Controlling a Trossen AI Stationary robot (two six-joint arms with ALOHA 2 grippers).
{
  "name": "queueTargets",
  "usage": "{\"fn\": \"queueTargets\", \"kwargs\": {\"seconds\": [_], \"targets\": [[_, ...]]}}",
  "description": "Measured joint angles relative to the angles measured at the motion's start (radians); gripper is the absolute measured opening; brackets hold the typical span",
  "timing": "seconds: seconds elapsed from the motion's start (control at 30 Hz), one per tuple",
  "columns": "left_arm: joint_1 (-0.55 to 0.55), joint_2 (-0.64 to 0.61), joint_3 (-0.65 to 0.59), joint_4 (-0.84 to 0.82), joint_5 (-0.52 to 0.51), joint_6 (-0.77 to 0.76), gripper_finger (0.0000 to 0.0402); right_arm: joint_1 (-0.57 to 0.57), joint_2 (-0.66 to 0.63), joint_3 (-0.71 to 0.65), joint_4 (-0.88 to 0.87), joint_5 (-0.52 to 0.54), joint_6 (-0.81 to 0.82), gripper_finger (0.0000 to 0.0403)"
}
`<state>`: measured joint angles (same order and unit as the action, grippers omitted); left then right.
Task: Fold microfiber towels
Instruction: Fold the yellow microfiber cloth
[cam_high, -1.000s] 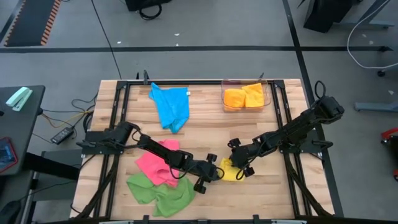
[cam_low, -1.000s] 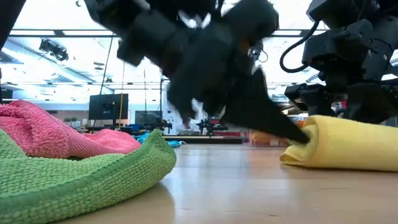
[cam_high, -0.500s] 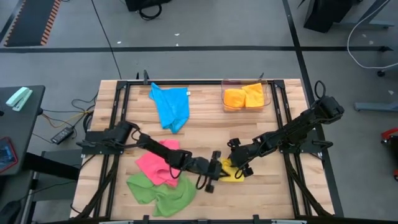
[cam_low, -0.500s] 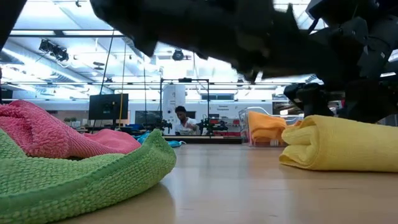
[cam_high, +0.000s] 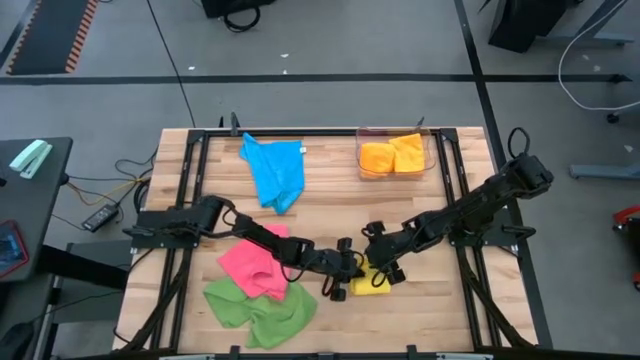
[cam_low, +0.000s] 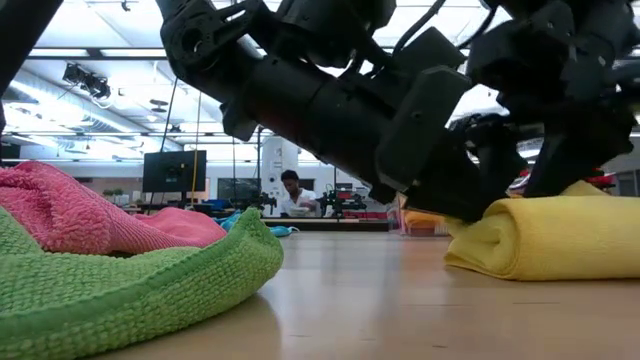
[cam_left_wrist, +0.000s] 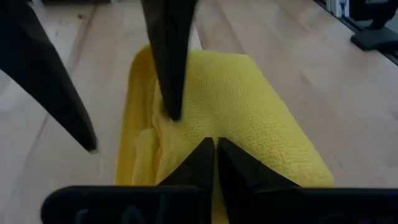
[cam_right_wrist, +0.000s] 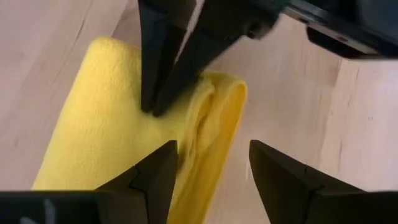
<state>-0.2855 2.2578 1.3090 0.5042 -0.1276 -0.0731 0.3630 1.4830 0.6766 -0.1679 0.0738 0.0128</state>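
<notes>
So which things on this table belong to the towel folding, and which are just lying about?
Part of the job:
- yellow towel, folded, with the shut left gripper and open right gripper on it
- pink towel
- green towel
- blue towel
- orange towels

Just lying about:
- clear bin, holding the orange towels
- green object on the side table

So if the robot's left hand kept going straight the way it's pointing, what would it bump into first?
Most likely the yellow towel. The left hand, fingers together, already sits right at its edge, with the right hand open just beyond. Depth is hard to judge.
</notes>
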Motion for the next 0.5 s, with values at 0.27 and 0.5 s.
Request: {"fn": "queueTargets", "kwargs": {"seconds": [0.27,0.5], "targets": [[-0.005,-0.004,0.000,-0.039,0.000,0.002,0.0014,0.056,0.000,0.093,-0.078,-0.047,0.066,0.0207],[-0.024,-0.028,0.001,-0.087,0.001,-0.004,0.0019,0.206,0.000,0.067,0.057,0.059,0.163,0.0207]]}}
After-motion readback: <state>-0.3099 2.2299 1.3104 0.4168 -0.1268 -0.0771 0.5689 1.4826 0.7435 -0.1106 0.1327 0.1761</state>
